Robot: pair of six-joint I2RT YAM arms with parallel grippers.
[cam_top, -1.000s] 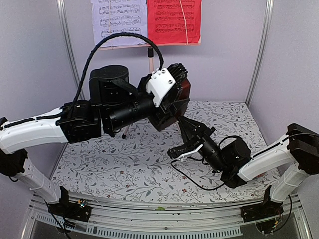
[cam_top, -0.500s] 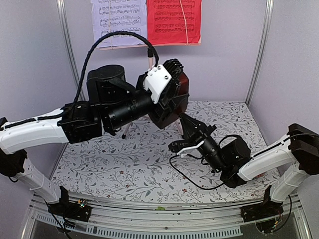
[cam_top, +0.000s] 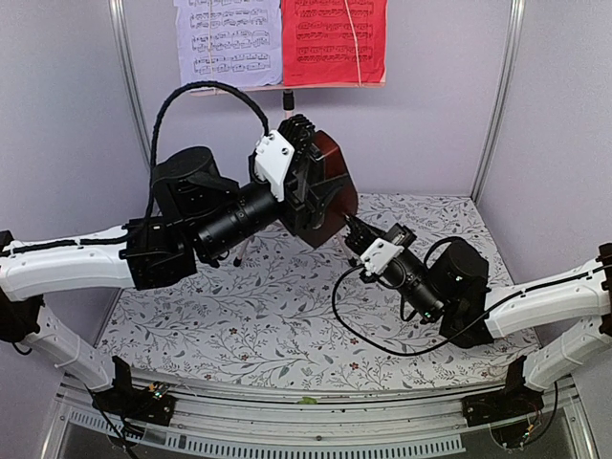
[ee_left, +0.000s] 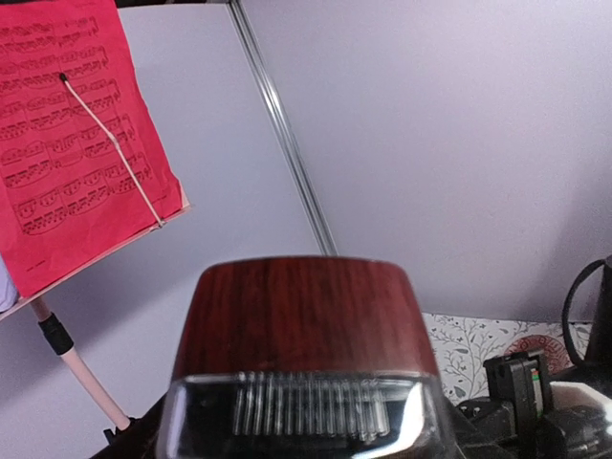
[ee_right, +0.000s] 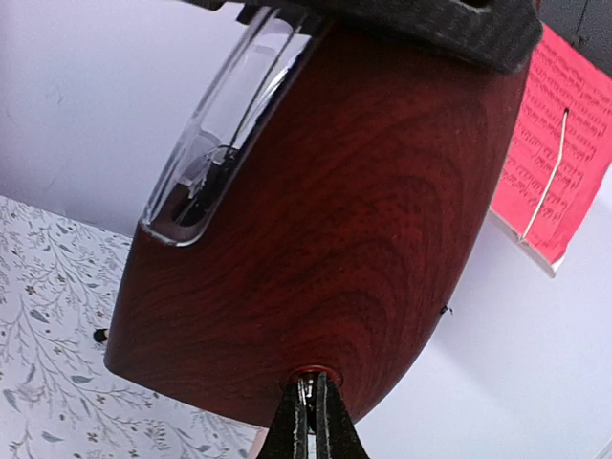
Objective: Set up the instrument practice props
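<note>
**Metronome held in the air, right fingers at its side fitting**

The stand (cam_top: 288,105) is up at the back of the table (cam_top: 239,316). The lilac sheet (cam_top: 229,38) and the red sheet (cam_top: 335,38) are on its desk, so I judge that part of the task done.

The step in hand is the metronome (cam_top: 335,182). The left gripper (cam_top: 308,167) holds it well above the table, tilted, with the jaws clamped on the dark wooden body. The right gripper (ee_right: 311,402) reaches in from below and from the right. Its jaws are together, and the tips meet at a small round fitting (ee_right: 308,371) low on the side of the metronome. The pictures do not show whether the tips pinch something thin there, such as a winding key.

I think the next move is work on this fitting, perhaps a turn or a pull. For that the left arm must hold firm, and the right wrist should act along the axis of the fitting and not push sideways. Afterwards the metronome needs to go down upright on the table, base flat, near the stand. The body looks smooth and tapered, so it may slip in a tilted grip.
</note>
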